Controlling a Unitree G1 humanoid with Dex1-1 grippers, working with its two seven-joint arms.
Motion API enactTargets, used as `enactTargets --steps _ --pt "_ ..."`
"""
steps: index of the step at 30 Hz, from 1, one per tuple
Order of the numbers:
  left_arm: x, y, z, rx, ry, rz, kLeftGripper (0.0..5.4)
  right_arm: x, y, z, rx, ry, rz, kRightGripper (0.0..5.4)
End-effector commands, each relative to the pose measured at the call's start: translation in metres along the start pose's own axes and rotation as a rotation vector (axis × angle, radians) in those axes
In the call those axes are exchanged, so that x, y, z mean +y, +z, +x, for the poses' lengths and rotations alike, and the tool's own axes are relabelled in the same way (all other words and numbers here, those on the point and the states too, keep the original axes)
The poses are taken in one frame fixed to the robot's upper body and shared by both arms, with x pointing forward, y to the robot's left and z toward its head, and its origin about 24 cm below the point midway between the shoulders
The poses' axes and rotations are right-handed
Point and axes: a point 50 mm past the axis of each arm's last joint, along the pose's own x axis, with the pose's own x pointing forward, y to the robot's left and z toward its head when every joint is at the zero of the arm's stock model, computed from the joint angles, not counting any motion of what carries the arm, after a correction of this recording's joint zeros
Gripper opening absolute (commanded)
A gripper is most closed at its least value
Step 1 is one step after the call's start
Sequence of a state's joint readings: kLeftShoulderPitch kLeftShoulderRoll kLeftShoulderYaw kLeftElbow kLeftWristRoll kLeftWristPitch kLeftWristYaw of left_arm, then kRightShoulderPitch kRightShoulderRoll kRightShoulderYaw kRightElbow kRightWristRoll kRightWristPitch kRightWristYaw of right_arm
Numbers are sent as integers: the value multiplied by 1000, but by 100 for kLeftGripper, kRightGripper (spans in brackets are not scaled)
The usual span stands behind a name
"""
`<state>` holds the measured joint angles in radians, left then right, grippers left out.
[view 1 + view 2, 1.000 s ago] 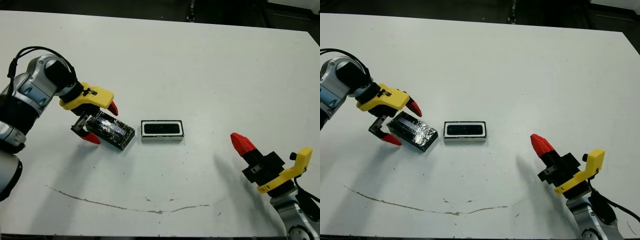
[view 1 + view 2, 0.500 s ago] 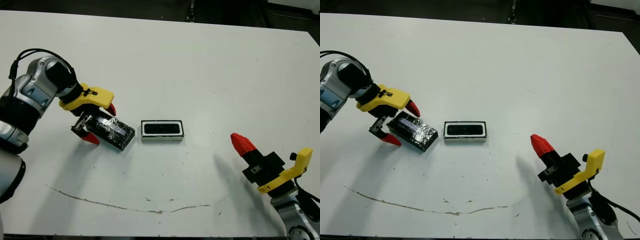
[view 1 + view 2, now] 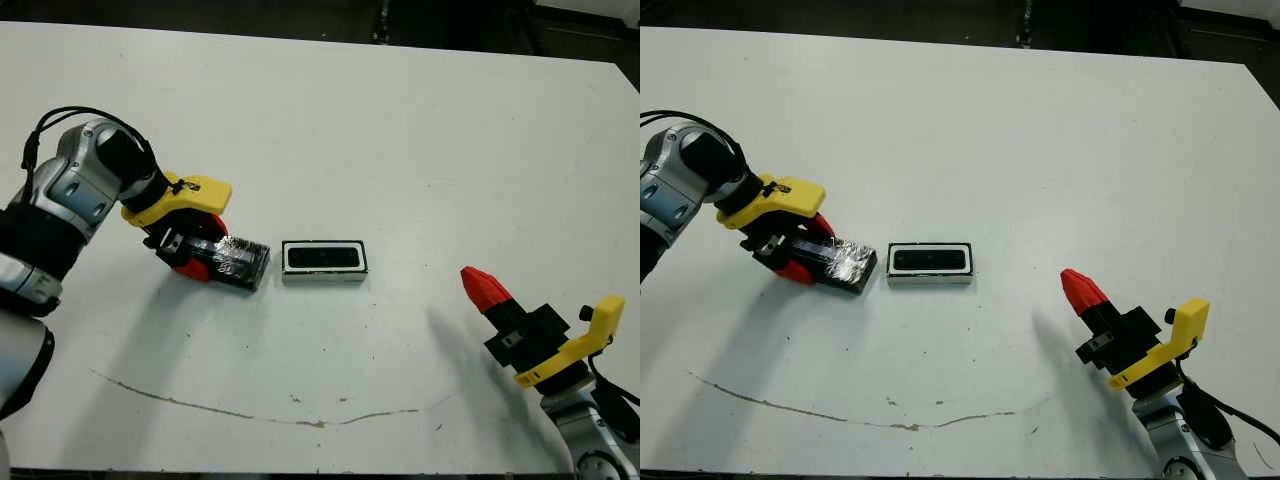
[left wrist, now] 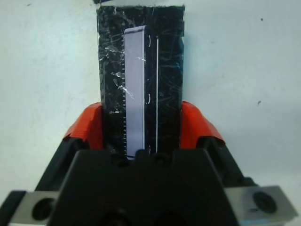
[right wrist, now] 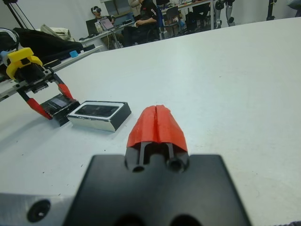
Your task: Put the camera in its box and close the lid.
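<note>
Left gripper [image 3: 195,252] clenched on the lid [image 3: 240,262]: red fingers [image 4: 89,125] pressed against its two long sides, seen plainly in the left wrist view. Holding that lid low at the table, tilted slightly, free end pointing toward the box and stopping just beside it, not over it.

Broad white table [image 3: 400,130], matte and smooth, with plenty of open room toward the far edge and on the robot's right. Thin brownish curved scuff line [image 3: 250,412] along the near side, well clear of everything.

Right gripper [image 3: 483,287] near the table's near right corner, well apart from the box, red tips squeezed together into one wedge, grasping nothing. Yellow brackets on both wrists.

Lid: flat black rectangle, crinkly silvery-speckled surface like foil, with a pale glossy strip [image 4: 135,89] down its length; fine tick marks along the strip, too small to read.

Box [image 3: 324,277] at mid-table: small rectangular tray, white rim, pale side wall toward the robot, squared corners, uncovered.

Camera [image 3: 322,258] lying flat inside the box, a slim dark glossy bar with rounded ends.
</note>
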<state>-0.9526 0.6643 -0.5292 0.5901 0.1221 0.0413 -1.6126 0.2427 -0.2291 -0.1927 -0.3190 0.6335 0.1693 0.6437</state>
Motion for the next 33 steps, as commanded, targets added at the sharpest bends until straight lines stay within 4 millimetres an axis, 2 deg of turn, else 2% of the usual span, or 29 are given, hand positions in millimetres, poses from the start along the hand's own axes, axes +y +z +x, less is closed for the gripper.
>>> enactTargets --steps 1,18,25,33 --pt "-4 -6 7 -22 -11 -31 315 -2 -1 -2 22 -12 -14 0" --pt "-4 -7 -5 -247 26 -184 315 -2 -4 -2 27 -1 1 0" --pt "-8 -4 0 -341 20 -216 315 -1 -4 -2 28 -4 1 0" --pt "-16 2 14 -438 16 -267 315 -1 -3 -2 26 -1 5 0"
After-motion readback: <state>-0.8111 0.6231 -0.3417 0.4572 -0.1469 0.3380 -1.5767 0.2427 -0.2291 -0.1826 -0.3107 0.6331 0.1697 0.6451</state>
